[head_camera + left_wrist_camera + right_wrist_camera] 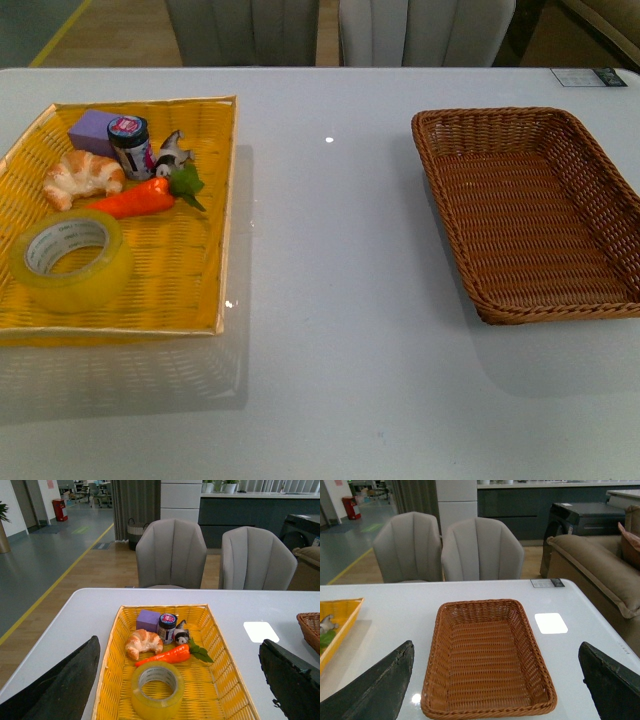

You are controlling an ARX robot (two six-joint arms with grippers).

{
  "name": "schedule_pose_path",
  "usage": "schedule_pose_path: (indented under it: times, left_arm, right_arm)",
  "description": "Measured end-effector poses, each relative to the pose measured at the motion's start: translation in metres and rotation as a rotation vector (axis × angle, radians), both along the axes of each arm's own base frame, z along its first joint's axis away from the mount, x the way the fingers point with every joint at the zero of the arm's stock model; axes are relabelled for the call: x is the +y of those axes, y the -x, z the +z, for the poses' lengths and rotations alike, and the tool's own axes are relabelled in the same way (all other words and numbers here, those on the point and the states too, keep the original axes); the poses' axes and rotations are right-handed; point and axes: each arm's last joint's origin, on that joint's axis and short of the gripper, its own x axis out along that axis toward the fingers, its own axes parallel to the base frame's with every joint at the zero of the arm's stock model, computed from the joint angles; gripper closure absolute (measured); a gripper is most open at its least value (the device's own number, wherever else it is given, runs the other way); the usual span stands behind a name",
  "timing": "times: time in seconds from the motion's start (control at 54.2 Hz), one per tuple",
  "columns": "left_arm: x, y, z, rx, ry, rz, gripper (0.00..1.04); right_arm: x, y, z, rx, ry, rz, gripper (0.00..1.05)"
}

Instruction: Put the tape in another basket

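the tape lies flat (hole facing up) in the 7 o'clock corner of the yellow tray, at 6 o'clock from the croissant and 8 o'clock from the carrot. the brown basket sits well apart at 3 o'clock on the table. the left gripper hangs short of the tray, jaws spread wide. the right gripper hangs short of the brown basket, jaws also spread.
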Motion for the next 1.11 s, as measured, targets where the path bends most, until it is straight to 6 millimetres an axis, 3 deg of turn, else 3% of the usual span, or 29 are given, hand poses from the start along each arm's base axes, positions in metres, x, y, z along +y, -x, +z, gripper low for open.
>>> schedule_pose_path:
  times: [0.055, 0.184, 0.35, 0.387, 0.498, 0.719, 1.106]
  left_arm:
    - [0.000, 0.000, 0.000, 0.010, 0.003, -0.001, 0.09]
    - [0.005, -0.011, 0.006, 0.446, 0.176, 0.012, 0.09]
    - [0.017, -0.052, 0.019, 0.484, 0.214, 0.066, 0.09]
    - [0.019, -0.069, 0.018, 0.483, 0.209, 0.067, 0.09]
    - [0.024, -0.115, -0.003, 0.563, 0.243, 0.050, 0.09]
    - [0.026, -0.170, -0.055, 0.734, 0.235, 0.090, 0.09]
    - [0.035, -0.213, -0.100, 0.850, 0.231, 0.151, 0.09]
  right_arm:
    - [0.000, 0.000, 0.000, 0.000, 0.000, 0.000, 0.09]
    - [0.000, 0.000, 0.000, -0.001, 0.000, 0.001, 0.09]
    - [0.000, 0.000, 0.000, -0.001, 0.000, 0.001, 0.09]
    - [0.000, 0.000, 0.000, -0.001, 0.000, 0.001, 0.09]
    - [0.000, 0.000, 0.000, -0.001, 0.000, 0.001, 0.09]
    - [0.000, 0.000, 0.000, -0.001, 0.000, 0.001, 0.09]
    - [0.000, 0.000, 0.000, 0.000, 0.000, 0.001, 0.09]
